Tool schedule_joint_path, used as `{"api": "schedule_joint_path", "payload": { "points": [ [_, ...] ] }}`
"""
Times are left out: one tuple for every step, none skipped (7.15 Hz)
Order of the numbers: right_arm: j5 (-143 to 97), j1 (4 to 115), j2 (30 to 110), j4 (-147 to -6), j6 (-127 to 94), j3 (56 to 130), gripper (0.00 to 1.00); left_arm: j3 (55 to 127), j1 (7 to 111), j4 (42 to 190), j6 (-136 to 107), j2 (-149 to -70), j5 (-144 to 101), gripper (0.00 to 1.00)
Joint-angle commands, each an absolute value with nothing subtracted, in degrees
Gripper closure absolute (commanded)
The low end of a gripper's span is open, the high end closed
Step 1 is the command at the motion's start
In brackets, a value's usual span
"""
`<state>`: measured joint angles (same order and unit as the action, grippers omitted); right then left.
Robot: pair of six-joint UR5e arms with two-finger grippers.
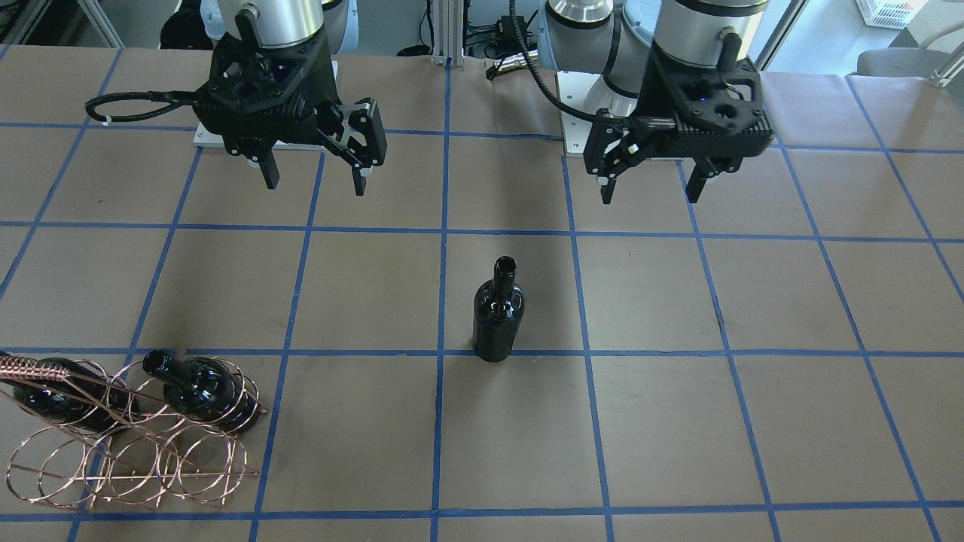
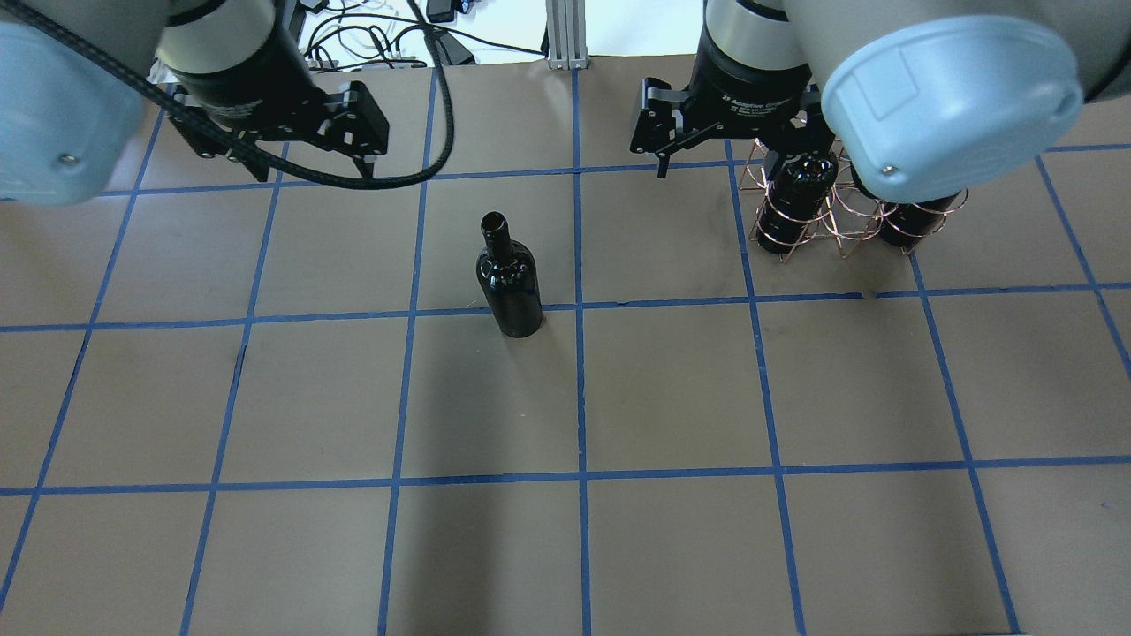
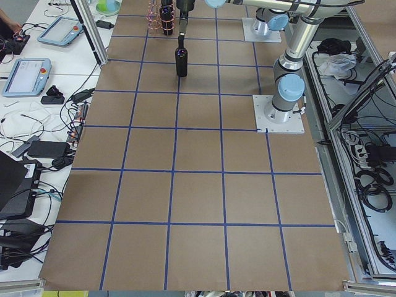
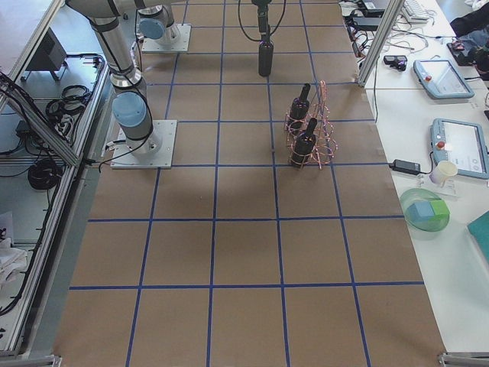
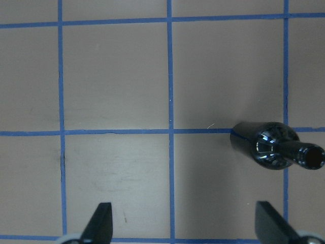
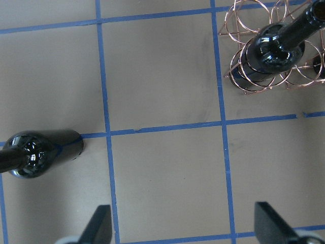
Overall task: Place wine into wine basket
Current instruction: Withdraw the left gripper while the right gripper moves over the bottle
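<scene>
One dark wine bottle (image 1: pixel 498 312) stands upright and alone near the table's middle; it also shows in the overhead view (image 2: pixel 511 284). The copper wire wine basket (image 1: pixel 34 370) stands at the far side on my right and holds two more dark bottles (image 2: pixel 795 196) (image 2: pixel 919 221). My left gripper (image 1: pixel 650 194) is open and empty, raised behind and to the left of the lone bottle (image 5: pixel 274 147). My right gripper (image 1: pixel 315 183) is open and empty, raised between the lone bottle (image 6: pixel 38 152) and the basket (image 6: pixel 244 76).
The table is brown paper with a blue tape grid. Both arm bases (image 1: pixel 595 143) stand at the robot's side. A black cable (image 2: pixel 389 181) hangs under the left wrist. Side benches with tablets (image 4: pixel 451 145) lie beyond the table's edge.
</scene>
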<state>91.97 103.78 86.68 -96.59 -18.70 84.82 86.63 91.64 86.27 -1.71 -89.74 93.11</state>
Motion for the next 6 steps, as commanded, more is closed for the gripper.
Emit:
{"api": "schedule_joint_path", "payload": {
  "points": [
    [92.46, 108.95, 82.55, -99.03, -23.53, 82.1, 0.0, 86.75, 87.19, 89.63, 1.75, -88.08, 92.11, 0.0],
    [92.2, 111.42, 80.35, -100.97, -26.69, 80.96, 0.0, 86.75, 87.19, 93.3, 1.76, -86.41, 92.02, 0.0],
    [92.2, 113.45, 78.24, -101.33, -27.59, 79.56, 0.0, 87.01, 87.19, 93.77, 1.76, -85.79, 91.93, 0.0],
    [92.2, 115.03, 75.96, -101.51, -29.42, 78.15, 0.0, 87.79, 86.93, 93.69, 1.76, -85.87, 90.98, 0.0],
    [92.2, 116.96, 73.33, -103.95, -30.23, 77.44, 0.0, 88.15, 87.01, 93.78, 2.02, -85.78, 88.36, 0.0],
    [92.2, 118.11, 71.04, -105.37, -31.28, 77.43, 0.0, 88.24, 87.1, 93.78, 1.93, -85.78, 88.59, 0.0]
  ]
}}
